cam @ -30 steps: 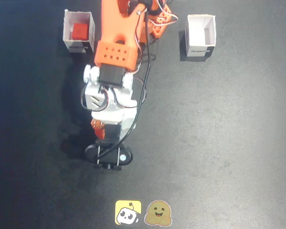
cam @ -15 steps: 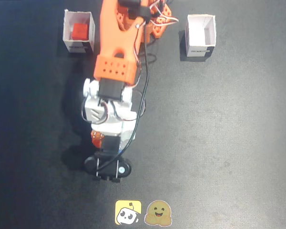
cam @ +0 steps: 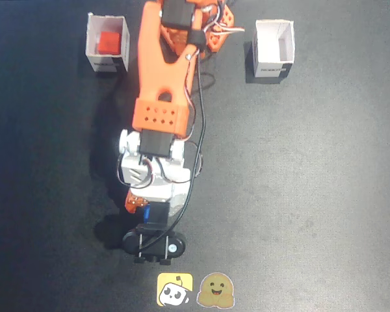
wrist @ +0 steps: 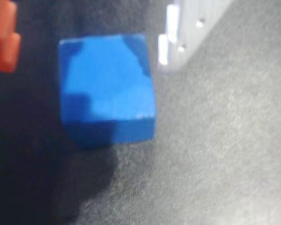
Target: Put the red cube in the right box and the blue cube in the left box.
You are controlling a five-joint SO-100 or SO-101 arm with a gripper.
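The blue cube [wrist: 107, 89] rests on the dark table and sits left of the middle in the wrist view. My gripper [wrist: 84, 61] is open around it: the orange finger [wrist: 3, 42] stands clear of the cube's left side and the white finger [wrist: 171, 37] is close by its upper right corner. In the fixed view only a sliver of the blue cube [cam: 145, 211] shows under the wrist. The red cube [cam: 108, 43] lies inside the white box [cam: 105, 63] at the fixed view's top left. The other white box [cam: 273, 67], at top right, is empty.
The orange and white arm [cam: 162, 97] reaches from the top middle down the fixed view, with a black cable along its right side. Two stickers [cam: 194, 290] lie at the bottom edge just below the black wrist camera [cam: 153, 246].
The arm has stretched further down the fixed view, carrying the wrist and gripper toward the bottom edge. The red cube and both boxes have not moved.
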